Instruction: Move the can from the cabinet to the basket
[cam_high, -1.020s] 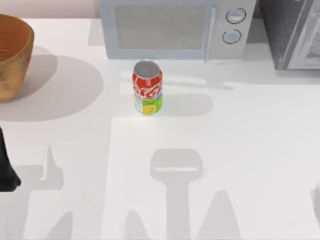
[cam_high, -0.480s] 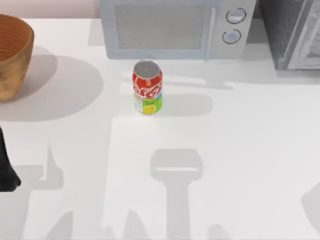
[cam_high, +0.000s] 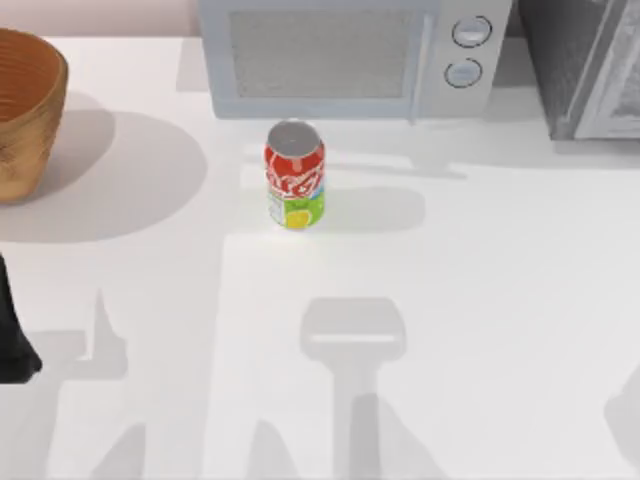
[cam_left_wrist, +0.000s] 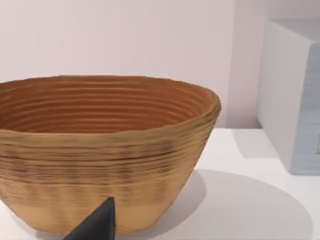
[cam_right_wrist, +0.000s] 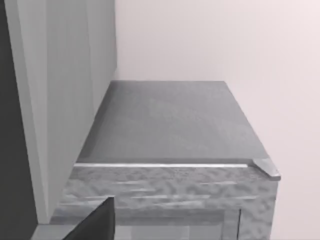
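Standing upright at frame centre, the can (cam_high: 295, 175) lies nearer the left arm (cam_high: 15, 345); finger state unclear.

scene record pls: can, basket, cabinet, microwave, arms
can: upright on the table, in front of the microwave, not in the basket
basket: top view's far left edge, empty as far as its inside shows
cabinet: far right corner
microwave: back centre, door shut
left arm: at the table's left edge, near the basket
table: white
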